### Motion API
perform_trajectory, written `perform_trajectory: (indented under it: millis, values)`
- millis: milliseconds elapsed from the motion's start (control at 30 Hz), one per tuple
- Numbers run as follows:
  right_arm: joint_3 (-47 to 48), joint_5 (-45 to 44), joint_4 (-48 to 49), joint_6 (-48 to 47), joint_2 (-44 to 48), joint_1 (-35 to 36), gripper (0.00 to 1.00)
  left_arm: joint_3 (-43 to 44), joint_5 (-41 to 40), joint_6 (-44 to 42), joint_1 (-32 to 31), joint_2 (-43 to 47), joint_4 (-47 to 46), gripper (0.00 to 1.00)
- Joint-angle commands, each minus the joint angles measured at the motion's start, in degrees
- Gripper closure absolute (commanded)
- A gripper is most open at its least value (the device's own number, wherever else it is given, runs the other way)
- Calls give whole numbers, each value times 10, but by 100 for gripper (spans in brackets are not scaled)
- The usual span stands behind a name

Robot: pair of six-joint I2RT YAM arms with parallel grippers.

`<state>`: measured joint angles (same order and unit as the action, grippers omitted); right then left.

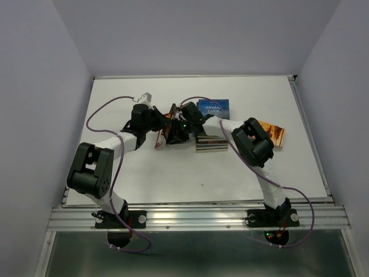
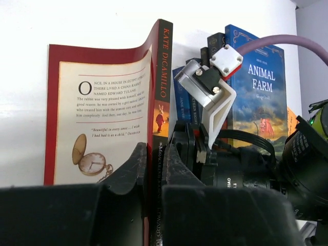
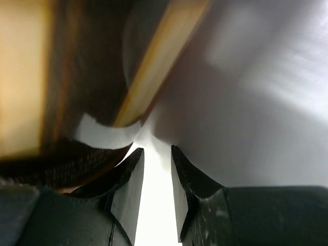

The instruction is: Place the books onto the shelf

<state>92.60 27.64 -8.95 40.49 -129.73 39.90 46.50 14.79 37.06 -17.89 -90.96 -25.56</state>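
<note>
Left hand (image 2: 158,171) is clamped shut on the red paperback (image 2: 102,107). Its matte black fingers (image 2: 134,166) pinch the lower spine, one each side. The glossy back cover is bowed open to the left: cream panel, red border, printed blurb and a pocket-watch picture. The spine is dark with orange "Kate DiCamillo" lettering. That book sits around the middle of the desk (image 1: 173,179), in its far half.

Right hand (image 3: 156,184) is right up against the same book from the other side. Its wedge-shaped black fingers (image 3: 128,179) are part open, with a clear bright gap between them. Can't tell if anything is pinched there; the wrist view is blurred, just tan and dark page-edge shapes.

Other books:
- Blue "Animal Farm" (image 2: 261,87) shows its front cover near the far edge, about centre.
- Dark blue spines (image 2: 182,105) sit just beside it, one reading "Jane Eyre".
- A low flat stack (image 1: 211,143) lies under it.
- An orange book (image 1: 275,134) lies flat toward the right edge, partly hidden by the right arm.

The desk is a plain matte white slab. A white plastic bracket (image 2: 212,95) and a purple cable (image 2: 277,43) ride on the right wrist.
</note>
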Motion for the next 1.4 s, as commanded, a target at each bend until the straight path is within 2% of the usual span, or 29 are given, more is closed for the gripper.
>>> perform_trajectory:
  millis: [0, 267, 467, 533, 633, 767, 800, 833, 867, 1033, 1067, 1200, 1367]
  values:
    - [-14, 70, 30, -15, 22, 35, 65, -15, 12, 6, -21, -14, 63, 100]
    - [-29, 50, 29, -19, 47, 30, 65, -1, -70, -1, -20, 73, 123, 100]
    - [-24, -8, -7, -77, 102, 30, 54, 23, -163, -4, -20, 179, 179, 100]
    - [-24, -54, -19, -93, 134, 30, 42, 39, -188, -7, -20, 202, 194, 100]
    - [-27, -123, -43, -126, 182, 24, 34, 65, -221, -19, -20, 240, 231, 100]
    - [-30, -143, -53, -140, 238, -15, 19, 92, -211, -24, -20, 257, 238, 100]
    - [-31, -139, -55, -139, 248, -28, 15, 105, -207, -26, -21, 257, 237, 100]
    - [-35, -141, -56, -136, 267, -55, 5, 111, -202, -27, -21, 258, 234, 100]
    - [-44, -147, -57, -131, 278, -68, 0, 119, -187, -30, -21, 257, 230, 100]
    - [-82, -219, -57, -132, 349, -147, 0, 168, -143, -29, -27, 228, 206, 100]
    - [-101, -234, -57, -126, 372, -182, 0, 185, -123, -30, -35, 212, 197, 100]
    - [-142, -234, -57, -102, 417, -277, 0, 223, -97, -24, -76, 156, 164, 100]
    - [-196, -225, -56, -83, 444, -360, 0, 304, -51, -5, -121, 52, 106, 100]
